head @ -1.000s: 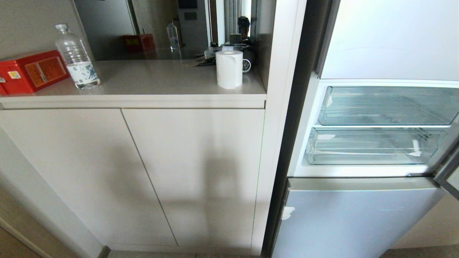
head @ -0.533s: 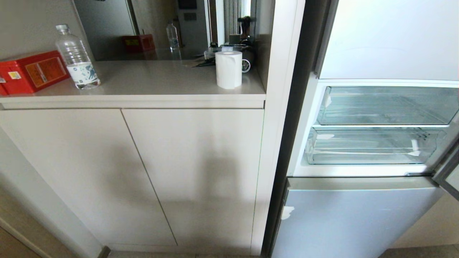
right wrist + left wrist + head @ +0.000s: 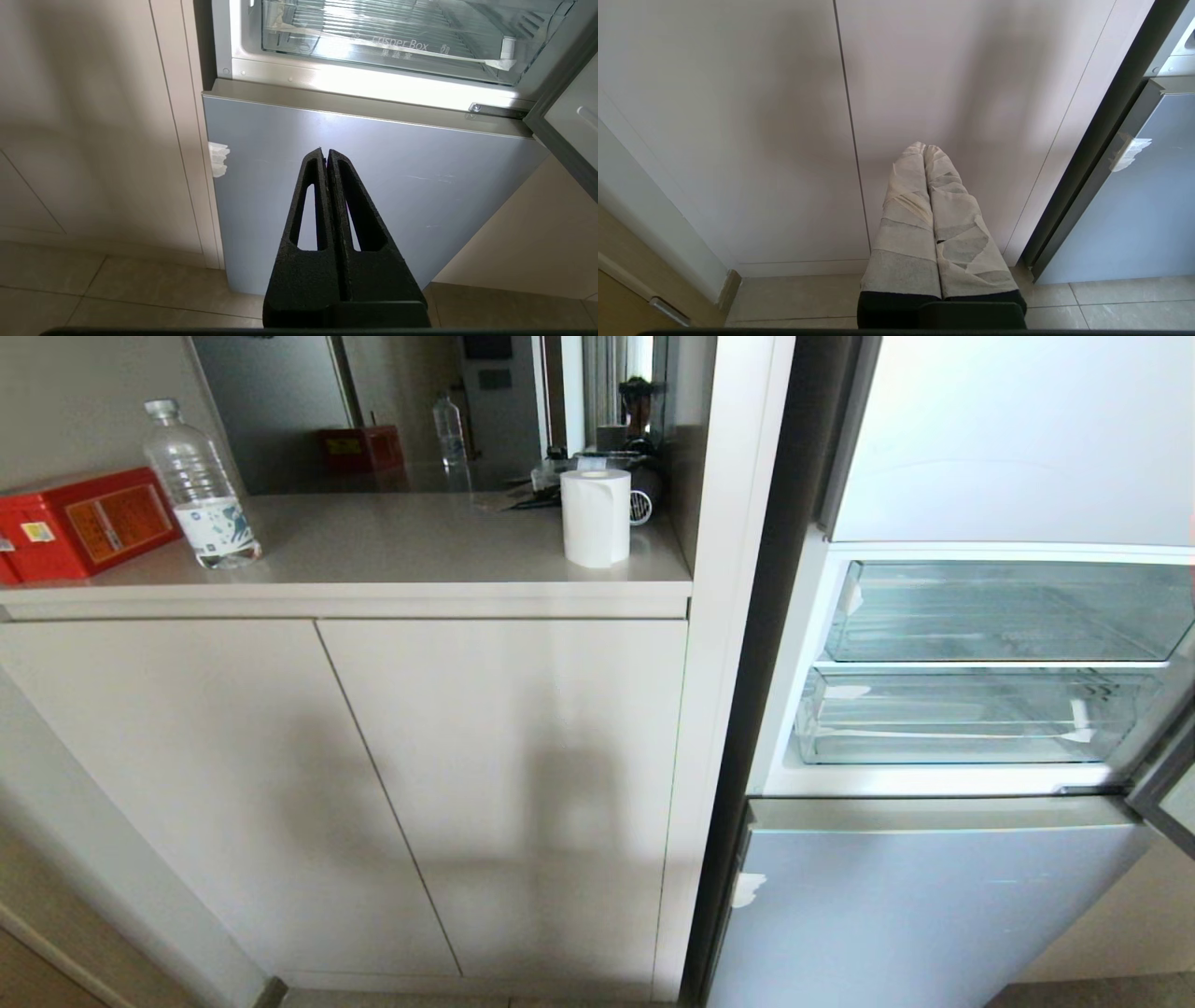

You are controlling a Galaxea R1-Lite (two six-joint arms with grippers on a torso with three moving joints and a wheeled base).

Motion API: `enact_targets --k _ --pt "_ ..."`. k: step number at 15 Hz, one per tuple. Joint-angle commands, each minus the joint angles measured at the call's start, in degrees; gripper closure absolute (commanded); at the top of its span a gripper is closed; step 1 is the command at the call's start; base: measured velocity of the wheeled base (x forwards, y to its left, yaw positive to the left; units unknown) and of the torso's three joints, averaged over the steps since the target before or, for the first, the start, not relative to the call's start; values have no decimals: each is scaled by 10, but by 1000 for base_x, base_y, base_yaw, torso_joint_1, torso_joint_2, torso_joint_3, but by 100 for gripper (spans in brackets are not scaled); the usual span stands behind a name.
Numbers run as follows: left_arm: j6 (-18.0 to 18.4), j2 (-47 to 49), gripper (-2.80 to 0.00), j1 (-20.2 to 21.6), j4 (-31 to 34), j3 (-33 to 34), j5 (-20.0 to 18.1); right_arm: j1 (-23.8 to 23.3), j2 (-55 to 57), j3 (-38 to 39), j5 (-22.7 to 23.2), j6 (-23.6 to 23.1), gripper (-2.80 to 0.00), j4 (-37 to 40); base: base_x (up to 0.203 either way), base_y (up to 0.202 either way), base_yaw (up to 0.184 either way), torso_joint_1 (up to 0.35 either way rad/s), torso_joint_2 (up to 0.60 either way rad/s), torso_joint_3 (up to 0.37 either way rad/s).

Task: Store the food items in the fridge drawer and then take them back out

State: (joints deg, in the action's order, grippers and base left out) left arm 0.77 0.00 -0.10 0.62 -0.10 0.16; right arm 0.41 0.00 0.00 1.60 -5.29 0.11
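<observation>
While the fridge's upper compartment stands open, the wide clear plastic fridge drawer (image 3: 971, 719) with ribbed floor sits pushed in beneath a shallower clear tray (image 3: 1008, 611). Pointing at the beige cabinet doors (image 3: 784, 116), the tape-wrapped left gripper (image 3: 924, 147) is clenched, empty. Facing the blue-grey lower door panel (image 3: 373, 163), the black right gripper (image 3: 325, 150) is likewise clenched on nothing.

Head view taken from above, angled down at beige cabinet doors (image 3: 373, 784) and open fridge with clear plastic drawer (image 3: 971, 719). Wrist views aimed low, close to cabinet and pale blue-grey glossy lower door panel (image 3: 373, 186); panel shared by all three.
</observation>
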Motion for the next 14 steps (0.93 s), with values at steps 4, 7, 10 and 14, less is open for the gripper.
enact_targets --k 4,7,10,14 --pt "0 0 0 0 0 0 0 0 -1 0 1 13 0 0 0 0 0 0 0 0" --pt "0 1 0 0 0 0 0 0 -1 0 2 10 0 -1 0 0 0 0 0 0" --pt "0 0 0 0 0 0 0 0 0 -18 2 10 0 1 0 0 0 0 0 0" --pt "0 1 0 0 0 0 0 1 117 -121 14 20 0 16 0 0 0 0 0 0"
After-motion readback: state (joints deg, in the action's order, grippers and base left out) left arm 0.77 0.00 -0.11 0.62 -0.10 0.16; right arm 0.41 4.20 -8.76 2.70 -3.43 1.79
